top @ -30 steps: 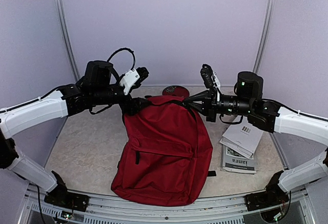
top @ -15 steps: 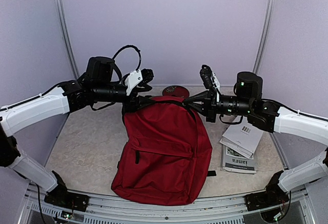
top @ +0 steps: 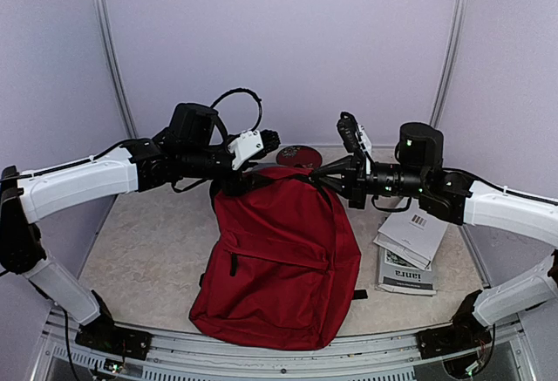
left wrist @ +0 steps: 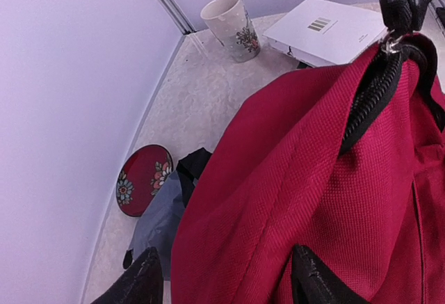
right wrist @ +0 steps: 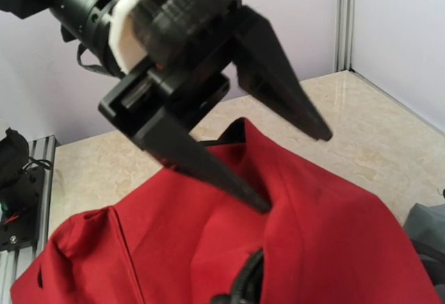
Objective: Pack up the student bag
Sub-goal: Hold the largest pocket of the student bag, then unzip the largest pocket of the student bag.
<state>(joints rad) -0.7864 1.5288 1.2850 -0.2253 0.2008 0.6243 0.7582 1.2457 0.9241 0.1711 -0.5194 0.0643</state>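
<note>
Count on the table: 1 student bag (top: 279, 259), red, the only bag. 2 robot arms w/ 1 gripper each, i.e. left gripper (left wrist: 224, 250) and right gripper (top: 318, 172), w/ 2 fingers per gripper, 4 fingers in all. 1 red floral plate (left wrist: 142, 179). 1 floral mug (left wrist: 231, 26). 2 paper items: 1 white booklet (top: 412, 233) and 1 printed paper (top: 403, 278). Prob. 1 grey pouch (left wrist: 156, 224), though it's half hidden by the bag.
</note>
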